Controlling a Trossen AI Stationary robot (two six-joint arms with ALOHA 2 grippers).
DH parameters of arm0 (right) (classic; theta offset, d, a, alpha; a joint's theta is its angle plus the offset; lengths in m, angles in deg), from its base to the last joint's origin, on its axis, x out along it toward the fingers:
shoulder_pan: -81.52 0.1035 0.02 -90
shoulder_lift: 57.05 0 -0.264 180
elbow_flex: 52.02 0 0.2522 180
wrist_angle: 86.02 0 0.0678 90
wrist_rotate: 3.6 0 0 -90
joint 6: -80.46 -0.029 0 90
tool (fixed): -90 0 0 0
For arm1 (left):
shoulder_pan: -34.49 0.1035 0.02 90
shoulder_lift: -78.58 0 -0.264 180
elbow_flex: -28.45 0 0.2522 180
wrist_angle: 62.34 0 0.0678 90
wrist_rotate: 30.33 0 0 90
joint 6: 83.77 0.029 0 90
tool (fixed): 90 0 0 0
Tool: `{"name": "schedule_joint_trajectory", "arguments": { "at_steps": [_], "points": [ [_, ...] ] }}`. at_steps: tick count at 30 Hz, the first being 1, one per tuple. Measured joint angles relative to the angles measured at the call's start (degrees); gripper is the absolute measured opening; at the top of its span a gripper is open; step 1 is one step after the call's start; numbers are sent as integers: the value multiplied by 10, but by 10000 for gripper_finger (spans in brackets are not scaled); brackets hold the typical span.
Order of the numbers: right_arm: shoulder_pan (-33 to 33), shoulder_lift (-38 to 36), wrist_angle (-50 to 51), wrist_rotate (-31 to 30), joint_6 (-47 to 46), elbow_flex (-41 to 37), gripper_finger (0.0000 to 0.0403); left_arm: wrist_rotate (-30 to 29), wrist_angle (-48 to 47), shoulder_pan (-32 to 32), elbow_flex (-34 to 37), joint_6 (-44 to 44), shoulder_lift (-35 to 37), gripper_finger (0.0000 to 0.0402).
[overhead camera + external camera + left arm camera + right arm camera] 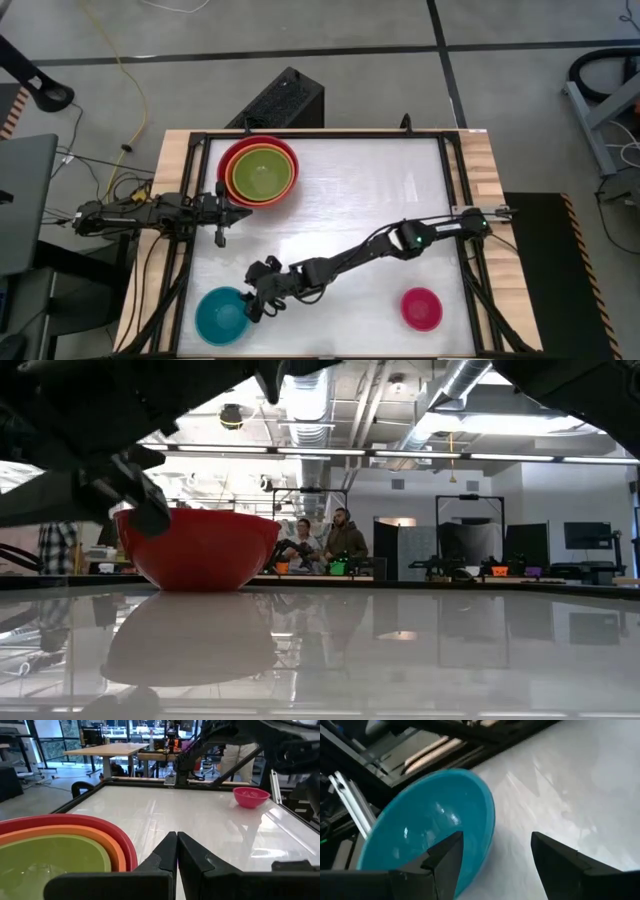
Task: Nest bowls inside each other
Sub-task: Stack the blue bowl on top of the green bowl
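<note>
The red bowl (232,152) stands at the table's far left with the orange bowl (234,176) and the lime green bowl (262,172) nested inside it. On its own base at the near left sits the teal bowl (220,315). The magenta pink bowl (421,309) rests at the near right. My right gripper (495,855) is open at the teal bowl's right rim (487,815), with one finger (445,857) over the bowl's inside and the other (560,862) over the table outside. My left gripper (176,851) is shut, beside the red bowl's near side.
A black frame rail (452,190) and wooden edges border the white table. The middle of the table (370,190) has free room. People sit in the room beyond the far edge (325,545).
</note>
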Motion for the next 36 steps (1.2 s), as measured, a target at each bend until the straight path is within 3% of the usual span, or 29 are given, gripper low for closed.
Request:
{"name": "schedule_joint_trajectory", "arguments": {
  "at_steps": [21, 36],
  "points": [
    [35, 2, -11, -90, -29, 0, 255, 0, 0, 0, 0, 0, 0, 0],
    [34, 24, -29, -65, -31, 0, 228, 0, 1, 0, 0, 0, 0, 0]
  ]
}}
